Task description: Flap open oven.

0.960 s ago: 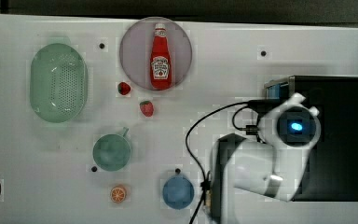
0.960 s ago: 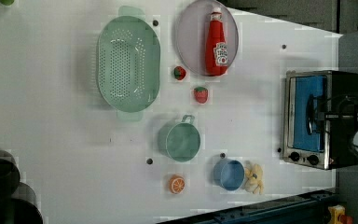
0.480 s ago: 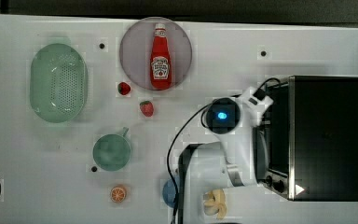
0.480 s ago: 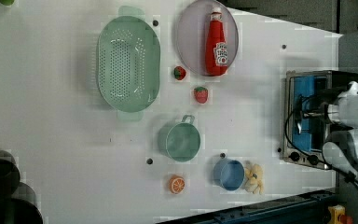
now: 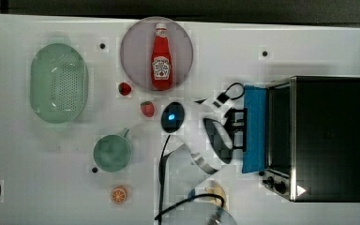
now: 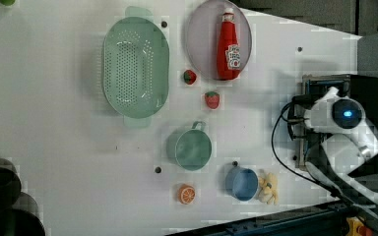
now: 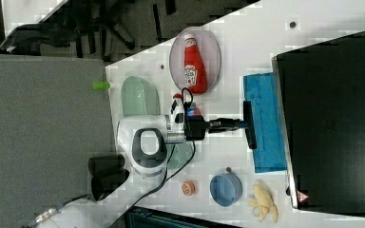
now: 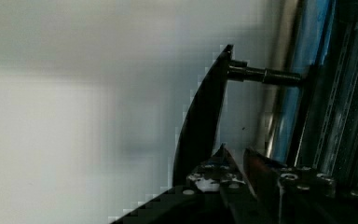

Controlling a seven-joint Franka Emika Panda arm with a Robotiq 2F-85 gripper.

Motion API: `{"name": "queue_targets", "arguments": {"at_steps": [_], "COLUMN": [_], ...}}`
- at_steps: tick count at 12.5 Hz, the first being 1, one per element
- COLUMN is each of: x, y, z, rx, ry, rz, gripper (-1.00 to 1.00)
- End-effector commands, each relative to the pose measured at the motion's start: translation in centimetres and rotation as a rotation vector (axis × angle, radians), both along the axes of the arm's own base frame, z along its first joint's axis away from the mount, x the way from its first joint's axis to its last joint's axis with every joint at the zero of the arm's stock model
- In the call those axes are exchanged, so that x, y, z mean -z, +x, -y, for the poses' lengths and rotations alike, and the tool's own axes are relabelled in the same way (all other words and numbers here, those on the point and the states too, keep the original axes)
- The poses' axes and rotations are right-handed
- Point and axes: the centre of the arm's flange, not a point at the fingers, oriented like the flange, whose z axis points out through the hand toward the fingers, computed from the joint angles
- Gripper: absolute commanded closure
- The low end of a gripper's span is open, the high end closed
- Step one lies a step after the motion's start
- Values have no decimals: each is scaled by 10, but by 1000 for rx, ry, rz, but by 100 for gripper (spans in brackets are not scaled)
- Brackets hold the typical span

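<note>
Oven (image 5: 328, 136) at the top view's right on white worktop (image 5: 272, 37), blue door (image 7: 265, 121) folded down, gripper (image 7: 246, 124) apparently clamped on handle (image 8: 200, 121), wrist view alone showing handle post.

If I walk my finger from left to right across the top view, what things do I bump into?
Pale green plastic colander → green mug → red ketchup bottle on its round plate → white robot arm → blue glass oven door → black boxy toaster oven.

Oven (image 5: 328, 136) matt black (blue glass door); glossy ketchup bottle (image 5: 161, 58)
</note>
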Motion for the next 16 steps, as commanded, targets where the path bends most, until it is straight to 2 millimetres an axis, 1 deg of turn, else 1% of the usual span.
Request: {"name": "queue_targets", "arguments": {"at_steps": [1,3,6,9,10,11,12,14,16], "x": [31,47,74,84,83,75,56,1,-64], "y": [-8,-8,-5,-4,-2,4,15,33,43], "z": [-30,-43,-49,-51,-49,-50,-50,-48,-37], "rx": [101,112,92,86,90,102,139,295,504], "ry": [-109,-153,-155,-122,-114,-92,-46,57,165], "rz": [80,94,66,71,80,108,162,278,385], "gripper": [65,65,65,65,65,65,65,65,65]}}
